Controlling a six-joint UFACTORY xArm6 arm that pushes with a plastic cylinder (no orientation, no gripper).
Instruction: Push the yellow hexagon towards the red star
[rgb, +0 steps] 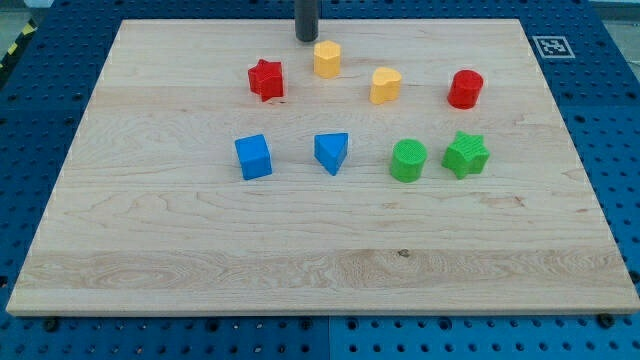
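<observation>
The yellow hexagon (327, 59) sits near the view's top, just right of centre-left. The red star (266, 79) lies to its left and slightly lower, a short gap apart. My tip (306, 38) stands on the board just above and to the left of the yellow hexagon, close to it but apart from it, and to the upper right of the red star.
A yellow heart-like block (385, 86) and a red cylinder (465, 89) lie to the right. A blue cube (253, 157), a blue triangle (332, 152), a green cylinder (408, 160) and a green star (466, 154) form a lower row on the wooden board (320, 260).
</observation>
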